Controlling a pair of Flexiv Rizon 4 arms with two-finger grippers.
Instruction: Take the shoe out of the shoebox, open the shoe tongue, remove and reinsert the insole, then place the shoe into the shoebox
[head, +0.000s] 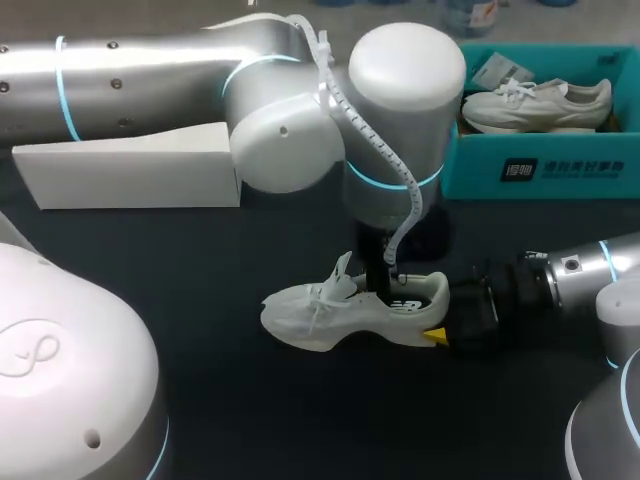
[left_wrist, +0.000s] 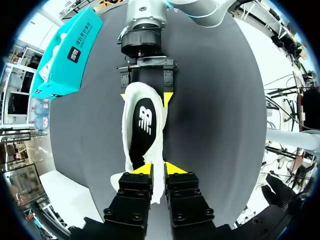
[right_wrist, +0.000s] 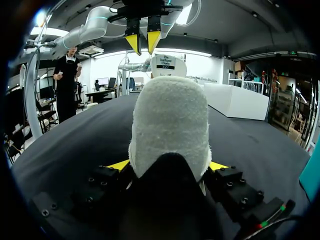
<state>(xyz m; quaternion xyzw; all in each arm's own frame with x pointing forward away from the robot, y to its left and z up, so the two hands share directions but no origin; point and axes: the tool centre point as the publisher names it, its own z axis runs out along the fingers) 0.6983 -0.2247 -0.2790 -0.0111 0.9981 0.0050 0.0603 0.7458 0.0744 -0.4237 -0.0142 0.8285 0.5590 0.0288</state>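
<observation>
Head view: white knit lace-up shoe (head: 320, 315) on the black desk (head: 250, 420), heel pinched by the right hand (right_wrist: 169, 165); left hand (left_wrist: 162, 169) grip I cannot tell, yet its tug could twist the heel loose.

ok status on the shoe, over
right claw shut on white shoe at heel. left claw above its opening. second shoe sits in teal shoebox.

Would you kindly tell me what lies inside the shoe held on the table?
A black insole lies in the shoe; its toe end is covered by the shoe's upper and my left gripper.
</observation>
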